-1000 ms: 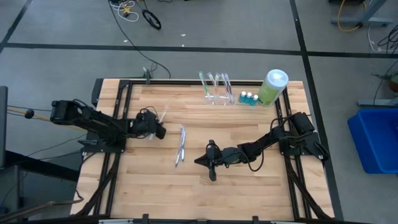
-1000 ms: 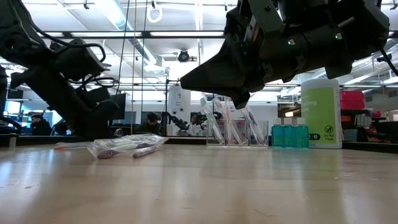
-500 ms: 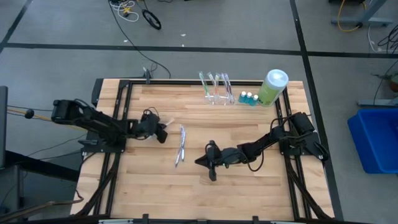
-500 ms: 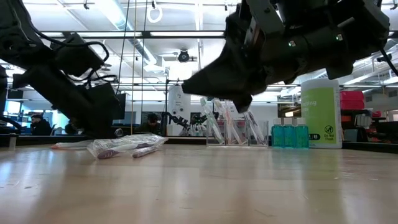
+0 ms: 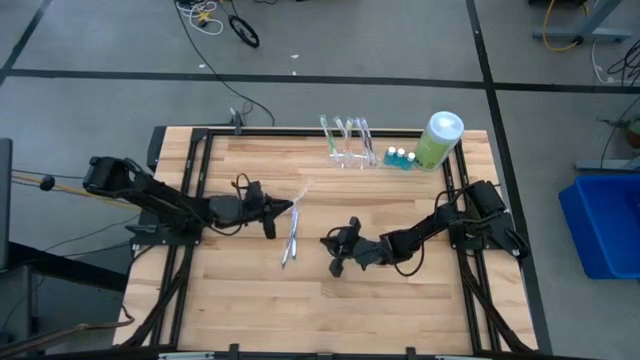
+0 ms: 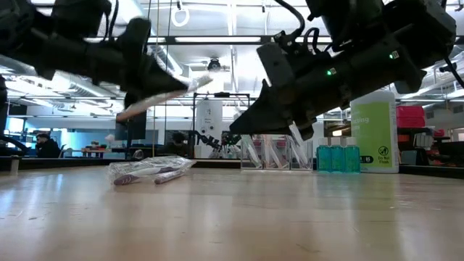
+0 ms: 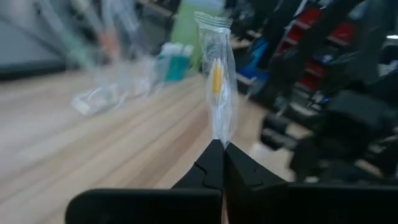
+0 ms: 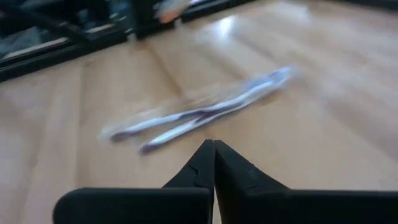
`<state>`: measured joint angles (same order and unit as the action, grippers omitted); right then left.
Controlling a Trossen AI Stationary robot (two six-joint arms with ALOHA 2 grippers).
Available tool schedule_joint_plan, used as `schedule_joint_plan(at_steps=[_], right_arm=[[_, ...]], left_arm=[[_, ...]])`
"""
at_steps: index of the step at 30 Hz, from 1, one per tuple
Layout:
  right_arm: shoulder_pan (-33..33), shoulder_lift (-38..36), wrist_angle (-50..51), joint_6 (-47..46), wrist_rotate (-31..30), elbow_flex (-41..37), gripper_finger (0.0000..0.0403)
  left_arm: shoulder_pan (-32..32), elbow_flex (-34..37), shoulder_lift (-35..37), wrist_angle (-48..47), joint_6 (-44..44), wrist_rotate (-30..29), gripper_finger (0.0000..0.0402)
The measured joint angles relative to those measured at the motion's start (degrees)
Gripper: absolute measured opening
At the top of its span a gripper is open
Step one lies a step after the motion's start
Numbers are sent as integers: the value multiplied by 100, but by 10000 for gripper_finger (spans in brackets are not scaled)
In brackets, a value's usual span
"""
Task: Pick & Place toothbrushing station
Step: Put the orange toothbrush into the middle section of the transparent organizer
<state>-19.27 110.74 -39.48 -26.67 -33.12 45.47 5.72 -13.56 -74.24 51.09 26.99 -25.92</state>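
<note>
I'm pinching a wrapped toothbrush (image 7: 216, 74) in my left tool (image 7: 222, 155); right tool (image 8: 213, 149) is hanging closed, empty, over the wooden counter (image 5: 400, 300). The green container's label is partly readable.

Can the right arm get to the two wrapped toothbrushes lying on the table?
Probably yes. The right gripper sits beside the wrapped toothbrushes with only bare table between, but its jaws are shut.

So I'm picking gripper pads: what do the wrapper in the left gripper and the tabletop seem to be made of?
The wrapper held by the left gripper looks like thin clear plastic film: glossy, see-through, a yellow shape showing inside, crimped at its end. The tabletop looks like light wood planks with a smooth, slightly shiny finish; seams and grain show.
</note>
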Motion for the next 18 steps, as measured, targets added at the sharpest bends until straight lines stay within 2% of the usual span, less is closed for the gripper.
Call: schedule_joint_plan(at_steps=[3,7,14,18], right_arm=[[11,0,-157,85,-382,0,17],[71,0,-742,150,-597,0,55],[231,0,-2355,914,-584,0,149],[306,-4,-3046,1260,-272,10,198]], left_arm=[[167,-349,0,14,-252,-33,1],[394,-789,-97,28,-595,-236,0],[708,-1558,-544,127,-1270,-383,0],[836,-1931,-823,138,-1636,-384,0]])
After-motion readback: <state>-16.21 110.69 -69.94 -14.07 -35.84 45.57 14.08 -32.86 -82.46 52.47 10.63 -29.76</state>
